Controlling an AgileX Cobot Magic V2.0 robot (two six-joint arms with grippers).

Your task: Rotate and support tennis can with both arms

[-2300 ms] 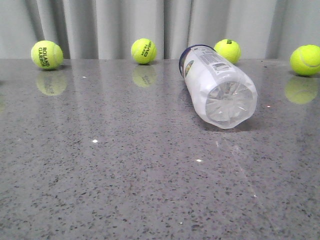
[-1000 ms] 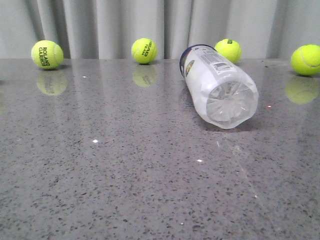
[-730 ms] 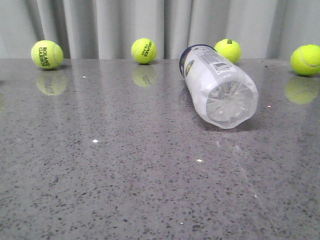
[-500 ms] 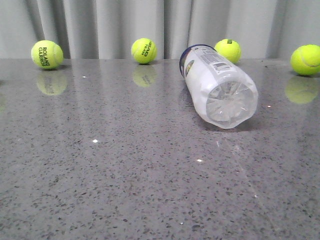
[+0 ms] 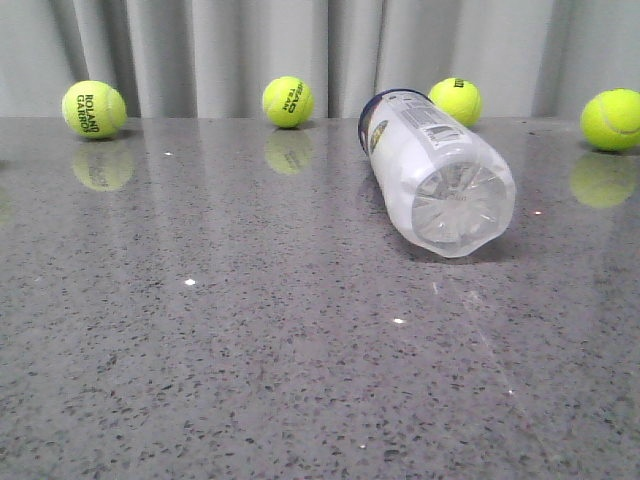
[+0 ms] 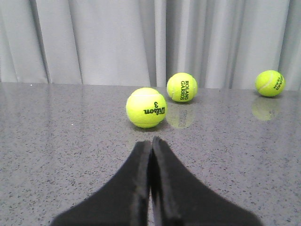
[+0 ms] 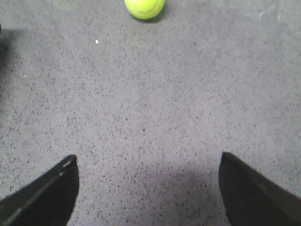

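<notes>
The tennis can (image 5: 432, 170) lies on its side on the grey stone table (image 5: 250, 330), right of the middle, ribbed clear base toward the camera, navy band at the far end. Neither arm shows in the front view. My left gripper (image 6: 151, 141) is shut and empty, low over the table, pointing at a Wilson tennis ball (image 6: 146, 108). My right gripper (image 7: 148, 160) is open and empty, looking down on bare table. The can shows in neither wrist view.
Several tennis balls lie along the back by the grey curtain: far left (image 5: 94, 109), middle (image 5: 288, 101), behind the can (image 5: 455, 101), far right (image 5: 610, 120). The left wrist view has two more balls (image 6: 182, 87) (image 6: 270, 83). The right wrist view has one ball (image 7: 144, 8).
</notes>
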